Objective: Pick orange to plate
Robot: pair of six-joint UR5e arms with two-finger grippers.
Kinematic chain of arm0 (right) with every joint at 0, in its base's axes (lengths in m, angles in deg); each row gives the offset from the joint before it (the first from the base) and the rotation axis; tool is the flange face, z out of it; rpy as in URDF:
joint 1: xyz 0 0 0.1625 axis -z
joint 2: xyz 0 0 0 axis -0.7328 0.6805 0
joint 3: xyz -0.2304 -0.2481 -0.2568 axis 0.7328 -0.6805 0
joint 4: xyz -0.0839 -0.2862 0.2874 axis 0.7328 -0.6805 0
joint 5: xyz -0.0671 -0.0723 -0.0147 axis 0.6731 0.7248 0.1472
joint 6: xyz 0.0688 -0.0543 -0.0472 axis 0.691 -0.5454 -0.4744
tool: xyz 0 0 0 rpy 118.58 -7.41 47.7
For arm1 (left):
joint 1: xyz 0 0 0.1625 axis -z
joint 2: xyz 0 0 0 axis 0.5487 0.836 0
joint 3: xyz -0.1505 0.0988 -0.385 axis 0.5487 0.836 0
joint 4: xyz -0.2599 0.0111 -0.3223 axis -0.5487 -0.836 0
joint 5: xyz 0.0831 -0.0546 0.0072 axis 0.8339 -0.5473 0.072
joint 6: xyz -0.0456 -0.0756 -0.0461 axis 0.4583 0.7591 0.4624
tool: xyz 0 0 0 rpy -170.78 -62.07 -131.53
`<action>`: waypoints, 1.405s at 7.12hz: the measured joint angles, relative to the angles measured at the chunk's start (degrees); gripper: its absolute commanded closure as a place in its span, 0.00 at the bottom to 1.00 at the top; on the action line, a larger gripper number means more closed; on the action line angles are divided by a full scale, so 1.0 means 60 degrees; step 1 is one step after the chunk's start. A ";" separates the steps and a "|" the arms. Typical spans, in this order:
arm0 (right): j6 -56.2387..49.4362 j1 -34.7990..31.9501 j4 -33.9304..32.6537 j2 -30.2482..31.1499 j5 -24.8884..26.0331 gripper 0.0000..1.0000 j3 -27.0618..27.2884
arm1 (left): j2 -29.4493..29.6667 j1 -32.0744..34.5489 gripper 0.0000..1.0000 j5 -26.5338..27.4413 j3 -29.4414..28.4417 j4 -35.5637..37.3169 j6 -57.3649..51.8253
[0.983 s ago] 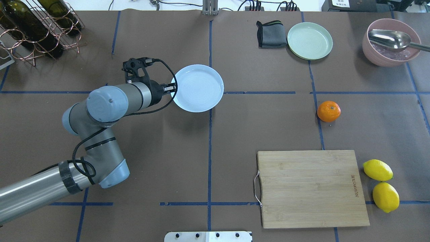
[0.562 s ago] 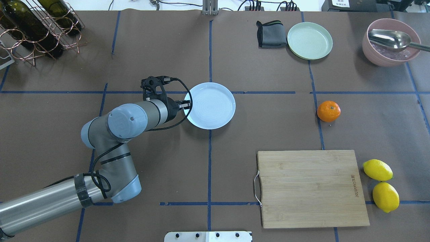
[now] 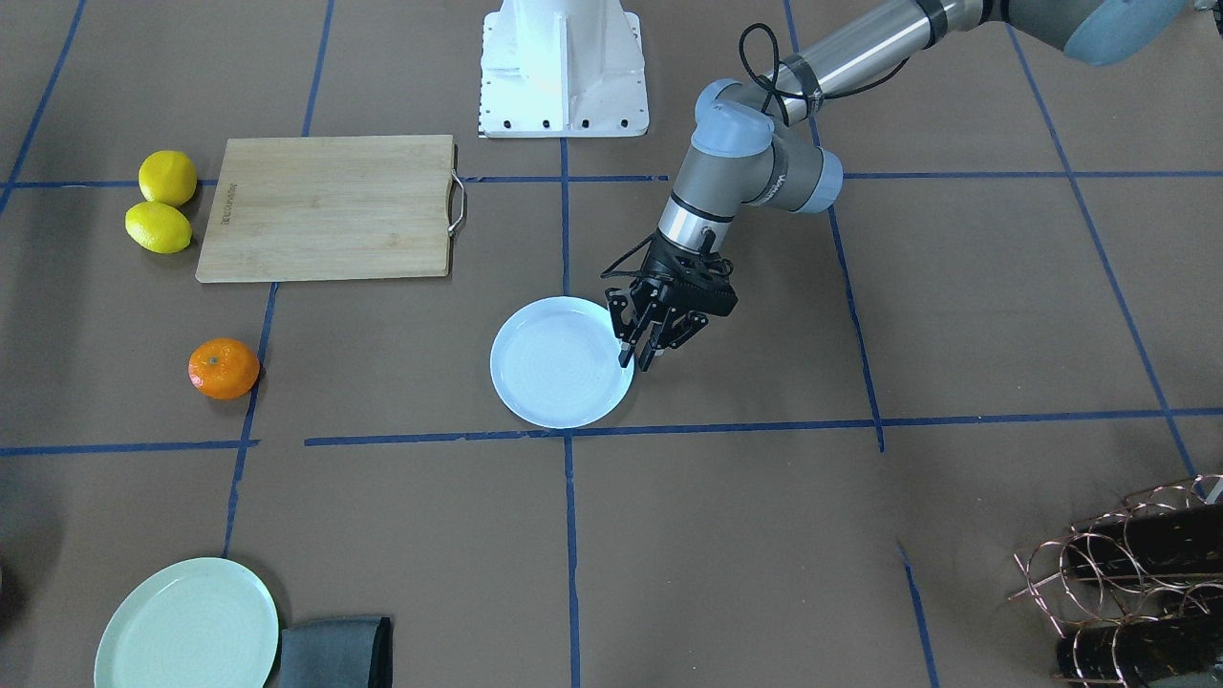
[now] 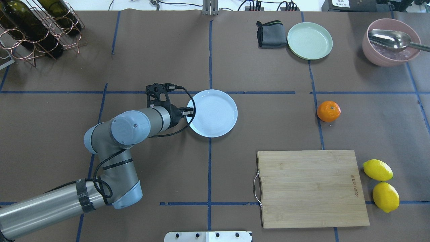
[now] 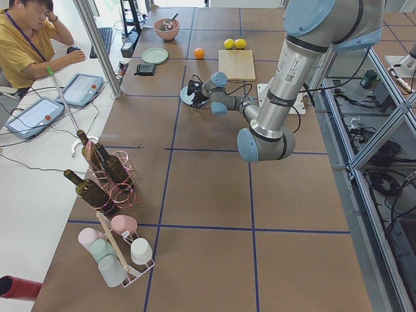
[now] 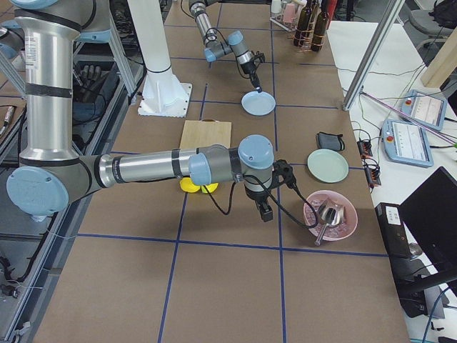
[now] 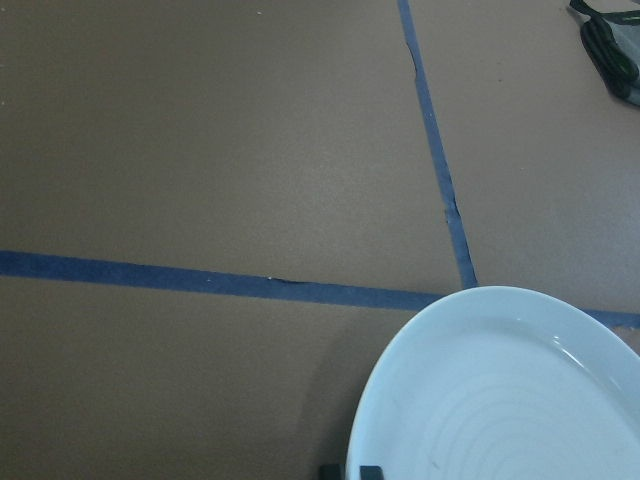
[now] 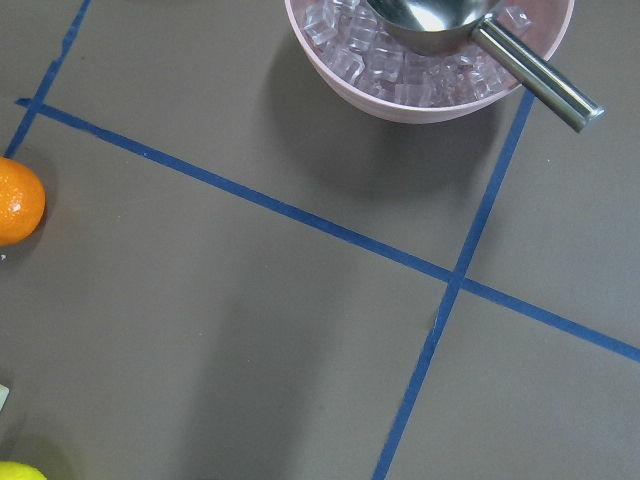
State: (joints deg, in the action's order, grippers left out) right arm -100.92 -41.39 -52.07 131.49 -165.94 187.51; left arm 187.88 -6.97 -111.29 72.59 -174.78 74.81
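Since one second ago the plate [image 4: 215,114] has moved together with the left fingers [image 3: 629,352], toward the robot and a little to its right. Its far edge now lies on a cross line of blue tape [image 4: 265,92]. The left fingers are closed on the rim of the plate, at the side that faces the left arm; one finger is inside the rim and one outside. I cannot tell whether the plate rests on the surface [image 4: 168,50] or is held just above it.

The orange [image 4: 329,111] has not moved. It sits on the surface, on a tape line, well apart from the plate on the robot's right side, beyond the far edge of the cutting board [image 4: 310,188]. Two lemons [image 4: 377,170] lie touching each other just beside the right edge of the board.

The right fingers [image 6: 265,211] show only in the exterior right view, so I cannot tell if they are open or closed. They hang over the surface near the pink bowl [image 4: 391,53], which holds a metal spoon [image 4: 391,38].
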 measured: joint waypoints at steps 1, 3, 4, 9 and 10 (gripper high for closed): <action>0.0000 0.0000 0.0000 0.0000 0.0000 0.00 0.0000 | -0.0038 0.0073 0.00 -0.0018 0.0143 0.0025 -0.0080; 0.0000 0.0000 0.0000 0.0000 0.0000 0.00 0.0000 | -0.0460 0.0811 0.00 -0.0665 0.0908 0.0249 -0.1233; 0.0000 0.0000 0.0000 0.0000 0.0000 0.00 -0.0002 | -0.0933 0.1567 0.00 -0.1497 0.1444 0.0604 -0.2377; 0.0003 0.0000 0.0003 0.0057 0.0000 0.00 0.0080 | -0.3709 0.7434 0.00 -0.6484 0.2970 0.3572 -0.8897; -0.0003 0.0000 0.0009 0.0077 0.0000 0.00 0.0128 | -0.4051 0.8415 0.00 -0.7366 0.2752 0.4474 -0.9593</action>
State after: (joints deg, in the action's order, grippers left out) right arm -100.94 -41.39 -52.02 131.95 -165.94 188.28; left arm 163.57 43.52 -155.48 89.10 -147.94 17.25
